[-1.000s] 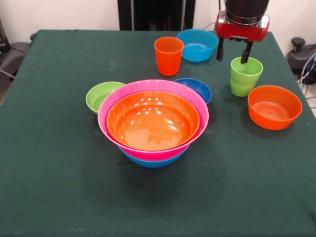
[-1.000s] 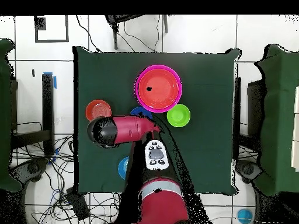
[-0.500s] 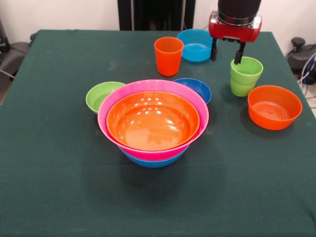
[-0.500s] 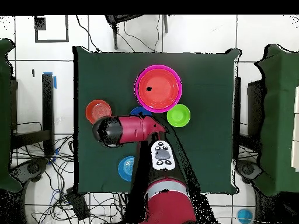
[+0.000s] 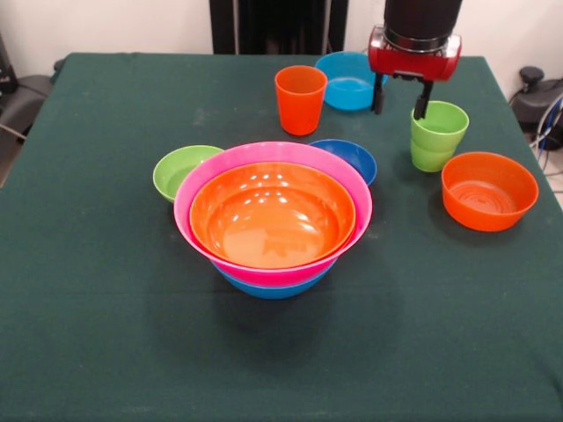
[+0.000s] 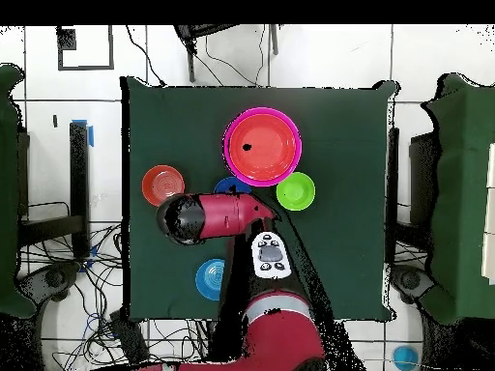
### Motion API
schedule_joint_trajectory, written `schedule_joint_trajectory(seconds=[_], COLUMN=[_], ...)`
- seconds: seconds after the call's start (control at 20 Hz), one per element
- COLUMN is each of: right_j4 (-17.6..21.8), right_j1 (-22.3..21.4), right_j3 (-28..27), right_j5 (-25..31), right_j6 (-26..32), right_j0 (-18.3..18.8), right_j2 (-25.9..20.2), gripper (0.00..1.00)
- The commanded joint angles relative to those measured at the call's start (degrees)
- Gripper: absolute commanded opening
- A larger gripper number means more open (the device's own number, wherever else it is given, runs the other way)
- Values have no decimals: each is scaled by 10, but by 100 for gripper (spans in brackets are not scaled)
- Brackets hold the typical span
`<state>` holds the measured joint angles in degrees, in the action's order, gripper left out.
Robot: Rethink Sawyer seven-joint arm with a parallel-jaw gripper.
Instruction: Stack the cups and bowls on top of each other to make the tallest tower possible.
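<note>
The tower [image 5: 273, 215] stands mid-table: a large orange bowl nested in a pink one, over a blue one; it also shows in the overhead view [image 6: 262, 147]. Two lime green cups [image 5: 437, 134] sit nested at the right. My gripper [image 5: 399, 98] hangs open and empty just above and left of their rim. An orange cup [image 5: 300, 98] stands upright at the back. Beside the tower lie a lime green bowl [image 5: 180, 170] and a dark blue bowl [image 5: 349, 156]. A light blue bowl [image 5: 350, 80] sits behind, and a small orange bowl [image 5: 488, 190] at the right.
From overhead, the red arm [image 6: 218, 214] covers the cups, so the gripper itself is hidden there. The table's right edge [image 5: 528, 132] runs close to the small orange bowl, with cables and a chair base beyond it.
The gripper has come down slightly by the nested green cups and has shifted a little left in the front view. The cups stayed put.
</note>
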<state>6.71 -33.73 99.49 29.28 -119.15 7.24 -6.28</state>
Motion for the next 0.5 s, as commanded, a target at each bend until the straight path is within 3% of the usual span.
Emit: schedule_joint_trajectory(seconds=[0.05,0.5], right_j4=[46,17], right_j1=[42,36], right_j3=[25,21], right_j5=[-63,-52], right_j6=[-22,-45], right_j0=[-4,-20], right_j2=[-11,-20], gripper=[100,100])
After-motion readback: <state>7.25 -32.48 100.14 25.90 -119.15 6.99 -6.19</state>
